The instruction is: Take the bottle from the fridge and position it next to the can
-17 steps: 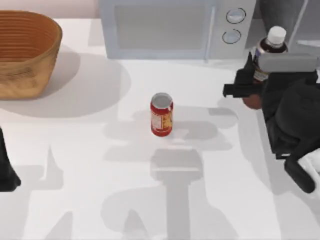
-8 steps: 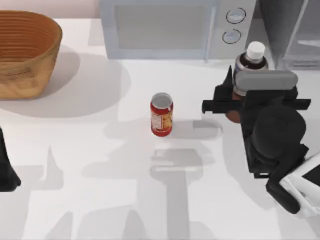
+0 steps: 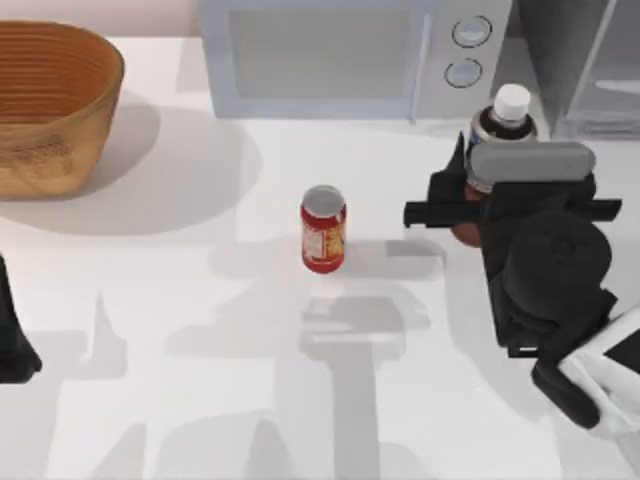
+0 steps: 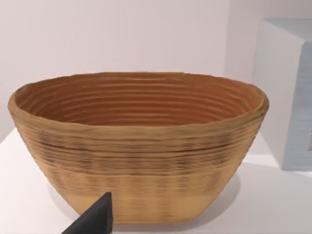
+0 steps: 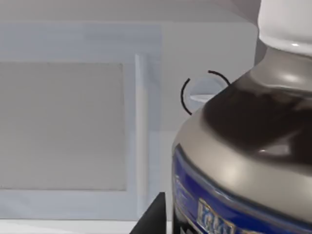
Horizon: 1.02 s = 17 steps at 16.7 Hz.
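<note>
Right gripper [image 3: 470, 205] holding the bottle [image 3: 505, 115] upright over the table [image 3: 200, 380], right of the can [image 3: 323, 229].

The right gripper's jaws pinch the bottle at its lower body, with the white cap and dark shoulder rising above the grey wrist housing; the bottle sits in front of the microwave [image 3: 330, 55] knobs, left of the fridge [image 3: 590, 60] at the table's rear right corner; the can stands upright near the table's middle, apart from the bottle, with bare tabletop between them; the right wrist view shows the bottle's blue label band close up against the microwave door; the left arm is parked at the table's left edge, facing the wicker basket [image 4: 139, 146]; I cannot tell how its jaws stand.
</note>
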Available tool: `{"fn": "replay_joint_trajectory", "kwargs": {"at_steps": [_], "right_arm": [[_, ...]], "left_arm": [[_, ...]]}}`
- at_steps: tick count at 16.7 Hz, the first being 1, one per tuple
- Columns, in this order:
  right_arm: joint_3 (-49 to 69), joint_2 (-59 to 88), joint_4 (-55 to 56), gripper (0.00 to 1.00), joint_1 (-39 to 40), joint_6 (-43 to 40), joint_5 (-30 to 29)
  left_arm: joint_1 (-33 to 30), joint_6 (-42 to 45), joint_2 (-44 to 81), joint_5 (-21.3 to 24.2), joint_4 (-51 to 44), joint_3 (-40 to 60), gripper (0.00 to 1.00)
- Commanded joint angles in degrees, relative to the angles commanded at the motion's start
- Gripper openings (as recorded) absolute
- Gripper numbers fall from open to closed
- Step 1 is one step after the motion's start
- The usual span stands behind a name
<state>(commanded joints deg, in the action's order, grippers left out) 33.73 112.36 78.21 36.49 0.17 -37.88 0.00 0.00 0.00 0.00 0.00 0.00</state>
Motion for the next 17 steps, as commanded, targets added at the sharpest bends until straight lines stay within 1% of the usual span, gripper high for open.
{"fn": "replay_joint_trajectory", "kwargs": {"at_steps": [11, 12, 17], "right_arm": [[0.0, 0.0, 0.0, 0.98, 0.0, 0.0, 0.0], [0.0, 0.0, 0.0, 1.00, 0.0, 0.0, 0.0], [0.0, 0.0, 0.0, 1.00, 0.0, 0.0, 0.0]], "left_arm": [[0.0, 0.0, 0.0, 0.0, 0.0, 0.0, 1.00], [0.0, 0.0, 0.0, 0.0, 0.0, 0.0, 1.00], [0.0, 0.0, 0.0, 0.0, 0.0, 0.0, 1.00]]}}
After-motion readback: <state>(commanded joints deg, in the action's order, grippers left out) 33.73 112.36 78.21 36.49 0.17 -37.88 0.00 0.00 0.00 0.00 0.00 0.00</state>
